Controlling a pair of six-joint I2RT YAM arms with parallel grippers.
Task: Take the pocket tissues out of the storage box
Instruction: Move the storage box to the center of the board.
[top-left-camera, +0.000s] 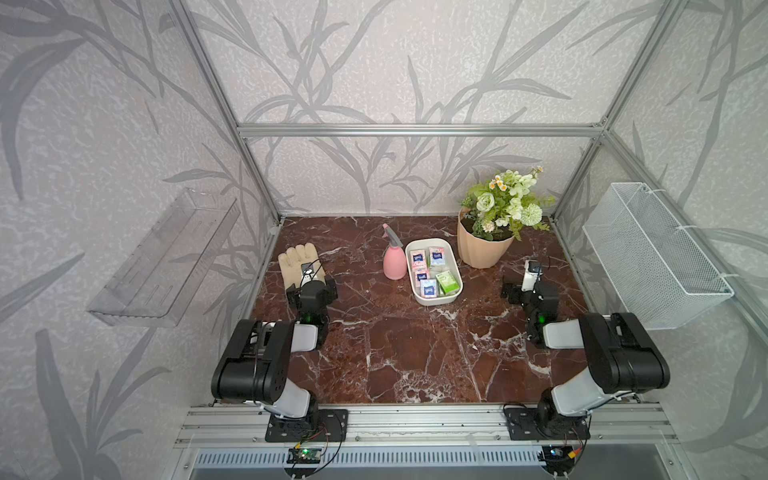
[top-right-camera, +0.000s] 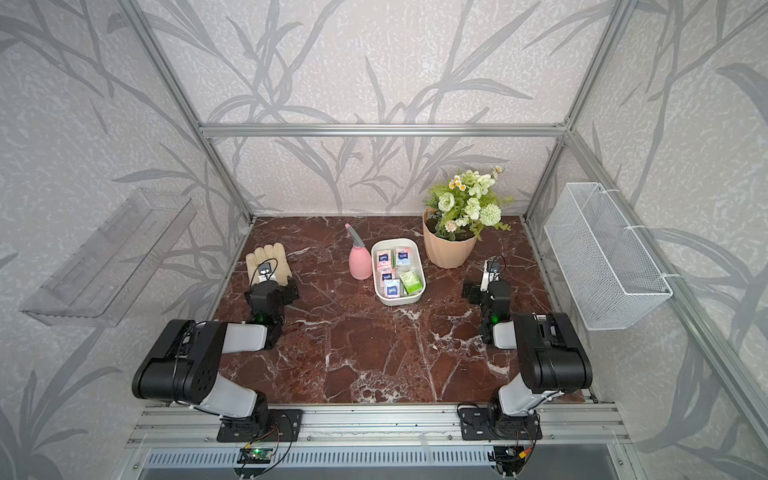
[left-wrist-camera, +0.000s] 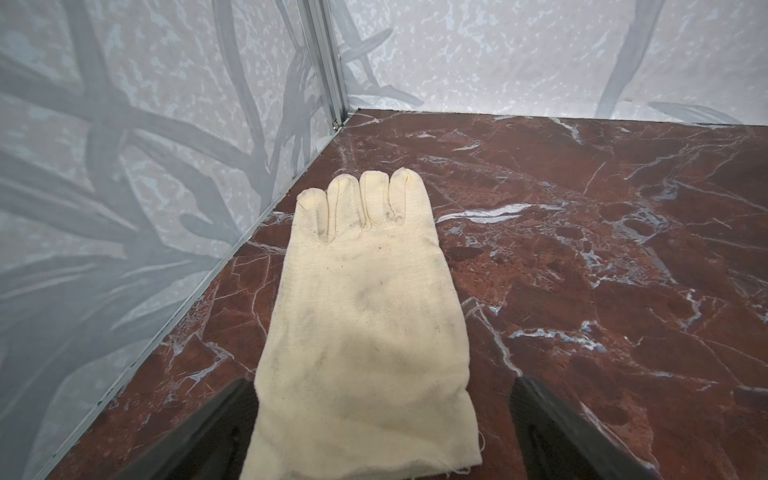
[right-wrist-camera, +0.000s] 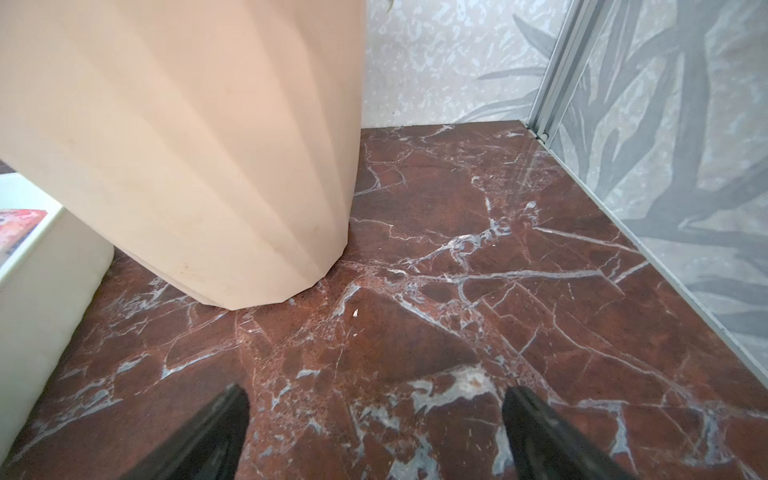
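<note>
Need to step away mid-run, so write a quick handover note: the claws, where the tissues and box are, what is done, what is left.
Claws: the left claw is open and empty, over the cuff of the glove. The right claw is open and empty, over bare tabletop beside the flower pot.
Things: the storage box sits mid-table between the spray bottle and the pot. The pocket tissues in view, pink-blue and green, all lie in the box.
Done: nothing taken out yet.
Left: lift out every packet.
</note>
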